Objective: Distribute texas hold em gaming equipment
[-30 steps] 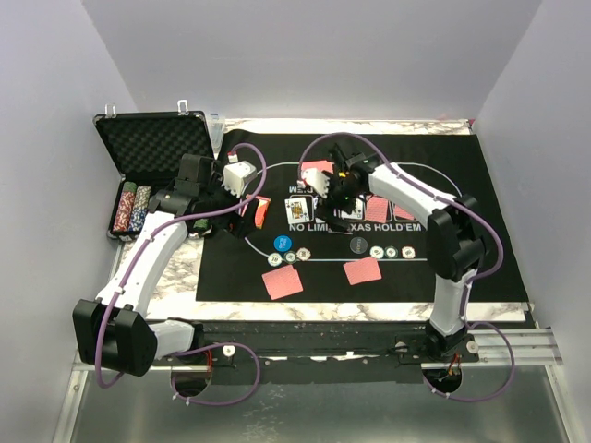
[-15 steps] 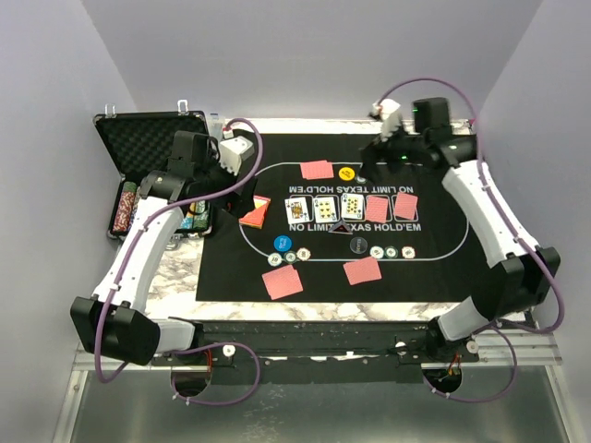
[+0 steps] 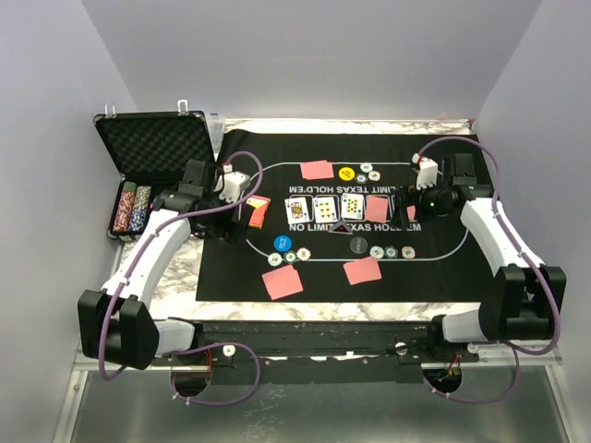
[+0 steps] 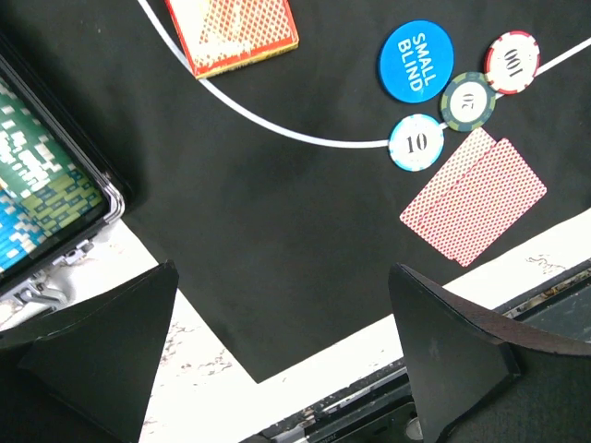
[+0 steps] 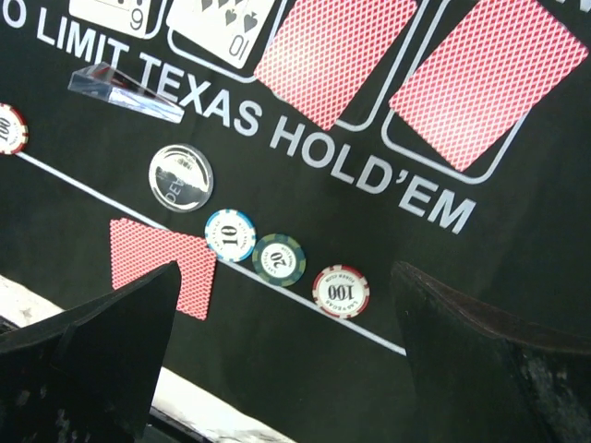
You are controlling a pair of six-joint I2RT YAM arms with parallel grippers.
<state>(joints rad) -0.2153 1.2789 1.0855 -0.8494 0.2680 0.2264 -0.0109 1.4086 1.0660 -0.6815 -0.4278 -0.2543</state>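
An open black case with metal edges sits at the far left of a marble-patterned table. Its lid is lined with dimpled foam. Its tray holds rows of striped round poker chips packed on edge.

Beside it lies a black felt mat with white lettering. On the mat are a flat red-orange card box, a glossy blue disc reading SMALL BLIND, a yellow disc and a shiny black disc. There are also red-backed playing cards with a fine lattice pattern, and some cards lie face up in a central row.

The left gripper hovers with its fingers spread wide, holding nothing. The card box lies ahead of it on the case side. A pair of cards and three loose chips lie ahead on the other side.

The right gripper also gapes empty above a second row of three chips. These appear between its fingers without touching them.
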